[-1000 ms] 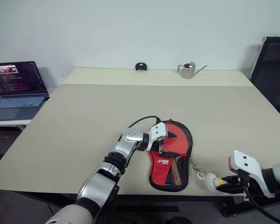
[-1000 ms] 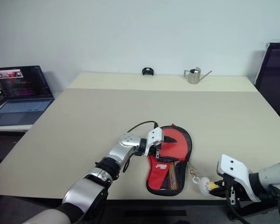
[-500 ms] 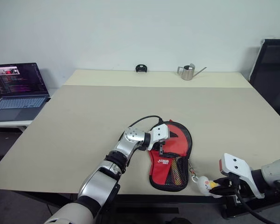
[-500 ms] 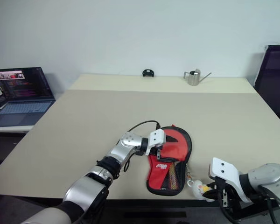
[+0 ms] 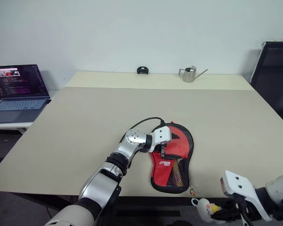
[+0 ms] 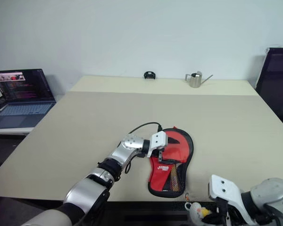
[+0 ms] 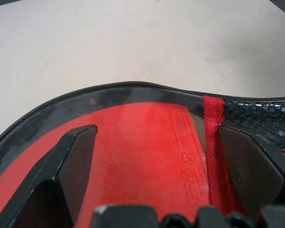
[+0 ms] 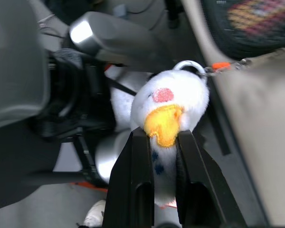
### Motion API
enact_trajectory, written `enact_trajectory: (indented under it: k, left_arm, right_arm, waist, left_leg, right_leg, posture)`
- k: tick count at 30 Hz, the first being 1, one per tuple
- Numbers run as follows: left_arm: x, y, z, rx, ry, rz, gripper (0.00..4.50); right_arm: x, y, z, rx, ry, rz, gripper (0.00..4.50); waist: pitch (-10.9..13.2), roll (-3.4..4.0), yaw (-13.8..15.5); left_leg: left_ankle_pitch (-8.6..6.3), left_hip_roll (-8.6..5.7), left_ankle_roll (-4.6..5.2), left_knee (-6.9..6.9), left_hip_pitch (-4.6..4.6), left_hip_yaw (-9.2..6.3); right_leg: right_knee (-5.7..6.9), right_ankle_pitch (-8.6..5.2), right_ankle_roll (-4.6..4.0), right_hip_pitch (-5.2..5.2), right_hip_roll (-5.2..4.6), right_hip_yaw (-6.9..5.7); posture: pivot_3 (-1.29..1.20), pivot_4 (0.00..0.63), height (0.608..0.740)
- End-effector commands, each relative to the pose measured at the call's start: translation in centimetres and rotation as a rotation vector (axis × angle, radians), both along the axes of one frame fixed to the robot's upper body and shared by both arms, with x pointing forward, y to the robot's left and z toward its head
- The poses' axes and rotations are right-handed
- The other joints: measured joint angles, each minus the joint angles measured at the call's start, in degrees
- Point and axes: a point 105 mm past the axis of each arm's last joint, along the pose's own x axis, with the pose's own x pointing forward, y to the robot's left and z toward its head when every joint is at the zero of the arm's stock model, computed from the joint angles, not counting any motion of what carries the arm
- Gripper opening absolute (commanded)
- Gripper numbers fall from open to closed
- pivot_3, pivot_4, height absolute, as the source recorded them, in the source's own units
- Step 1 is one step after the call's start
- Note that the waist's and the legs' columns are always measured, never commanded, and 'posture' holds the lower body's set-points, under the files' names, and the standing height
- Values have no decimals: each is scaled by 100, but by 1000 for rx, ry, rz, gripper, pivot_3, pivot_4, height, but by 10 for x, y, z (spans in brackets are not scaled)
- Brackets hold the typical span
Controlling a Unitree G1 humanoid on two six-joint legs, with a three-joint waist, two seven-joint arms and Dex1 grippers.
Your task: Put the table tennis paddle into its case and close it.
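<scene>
The case [image 5: 172,172], red with a black rim and a mesh pocket, lies flat near the table's front edge. Inside its round end shows the red rubber face of the table tennis paddle [image 7: 142,142]; the handle is hidden. My left gripper [image 5: 167,142] rests over that round end, open, with its fingers [image 7: 78,152] spread wide across the red face. A short chain runs from the case to a white-yellow ball charm [image 8: 168,109]. My right gripper [image 8: 162,142] is shut on the charm, below and in front of the table edge [image 5: 203,207].
The beige table [image 5: 108,113] stretches far behind the case. An open laptop [image 5: 16,89] sits on a side surface at the left. A metal watering can [image 5: 190,74] and a small black object [image 5: 142,69] stand at the far edge. A black chair [image 5: 273,70] is at the right.
My right gripper has drawn the ball charm back and down, off the table's front edge. The left gripper and the case have stayed where they were.
</scene>
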Motion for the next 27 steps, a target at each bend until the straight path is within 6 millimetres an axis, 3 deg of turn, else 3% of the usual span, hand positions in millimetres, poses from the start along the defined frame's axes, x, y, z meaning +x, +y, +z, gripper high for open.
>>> enact_trajectory:
  k: [1,10,18,27]
  left_arm:
    - [-11,10,-38,144,70,-8,4433]
    - [-10,7,-36,138,65,-2,4433]
    - [-9,8,-37,136,62,6,4433]
    - [-9,7,-36,131,60,10,4433]
  right_arm:
    - [-22,16,8,46,36,103,178]
    - [-33,30,-5,64,67,150,177]
    - [-18,33,-5,44,31,125,176]
    - [-18,29,0,52,45,84,3207]
  waist:
    - [-2,-5,0]
    - [-14,-22,-2]
    - [-20,-17,-3]
    - [-21,-19,-4]
  left_leg:
    - [0,0,0,0,0,-1]
    - [-5,4,-9,-4,-1,-8]
    - [-6,12,-11,-7,-3,-20]
    - [-7,13,-11,-8,-7,-18]
  right_leg:
    - [-2,0,0,2,0,-1]
    - [-18,-2,3,7,0,-8]
    - [-61,0,9,19,1,-24]
    - [-69,3,13,20,-2,-20]
  posture:
    - [0,150,740]
    - [0,150,740]
    - [0,150,740]
    - [0,150,740]
